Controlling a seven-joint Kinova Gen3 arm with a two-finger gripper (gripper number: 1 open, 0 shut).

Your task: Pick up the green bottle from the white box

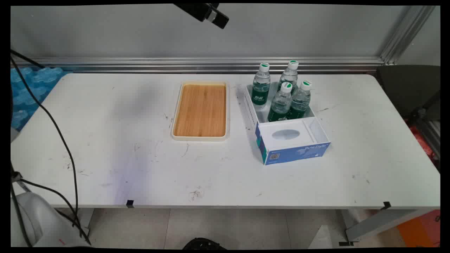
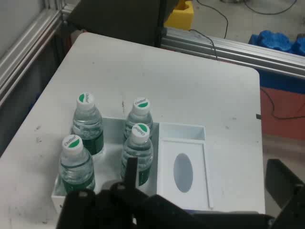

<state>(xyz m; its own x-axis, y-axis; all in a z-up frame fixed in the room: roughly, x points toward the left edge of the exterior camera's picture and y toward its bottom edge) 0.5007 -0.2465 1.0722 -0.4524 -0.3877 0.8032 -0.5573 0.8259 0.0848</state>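
- Bottles [image 1: 281,103] [image 2: 88,121]: I counted four clear water bottles with green labels and white caps marked with green. All stood upright in the far part of an open box [image 1: 293,154] [image 2: 181,131] on the right half of the table [image 1: 105,140] [image 2: 190,81].
- They sat as two pairs, close together, two at the back and two just in front of them.
- The box was white inside with blue outer sides and lettering on its near face.
- Its near part was filled by a white insert [image 1: 286,134] [image 2: 183,171] with an oval opening, just beside the front pair of bottles.
- The pincer [image 1: 214,17] [image 2: 201,162] hung high at the top edge of my main view, well clear of the table and up-left of the box.
- On the hand view its two fingers [image 2: 130,167] stood wide apart with nothing between them, so it was spread open and had hold of nothing.
- That view looked down on the box, with one finger showing in front of the nearest bottle and the other out past the insert.
- The bottles in the box were the nearest things to the pincer, and it touched none of them.
- A shallow tray [image 1: 200,110] with a white rim and a bare wooden floor lay left of the box, near it but apart.
- Black cables [image 1: 52,123] hung down across the table's left side.
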